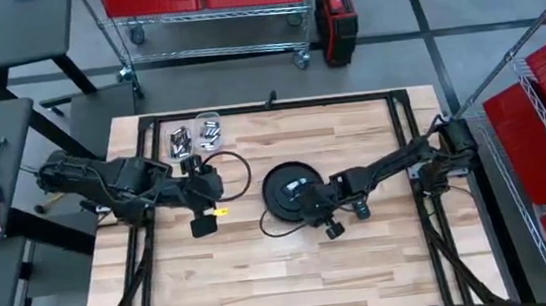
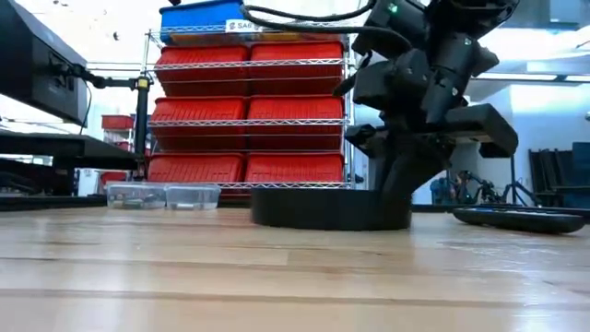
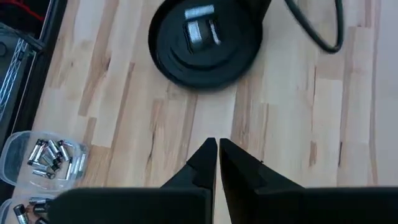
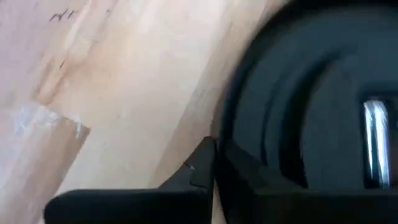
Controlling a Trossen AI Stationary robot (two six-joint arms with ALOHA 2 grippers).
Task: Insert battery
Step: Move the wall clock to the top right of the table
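Observation:
A round black device (image 1: 292, 191) lies flat on the wooden table, and a silvery battery bay (image 3: 200, 28) shows in its middle. Two clear tubs (image 1: 195, 135) holding loose batteries (image 3: 51, 157) stand at the far left. My left gripper (image 3: 216, 148) hovers shut over bare wood, left of the device, with nothing showing between its fingers. My right gripper (image 4: 214, 152) is shut at the device's right near rim (image 1: 316, 205). In the low view the right arm comes down onto the device (image 2: 330, 208). My right gripper's shut fingertips (image 4: 202, 158) stand at the device's outer rim (image 4: 233, 140), slanting down from the table's right. The device lies flat on the table. I cannot tell whether the tips press on the rim or only stand against it.
A black cable (image 1: 238, 171) loops from each of my arms. A dark flat part (image 2: 521, 219) lies on the table at the right of the low view. Bare wood spreads across the near half of the table (image 1: 295, 281).

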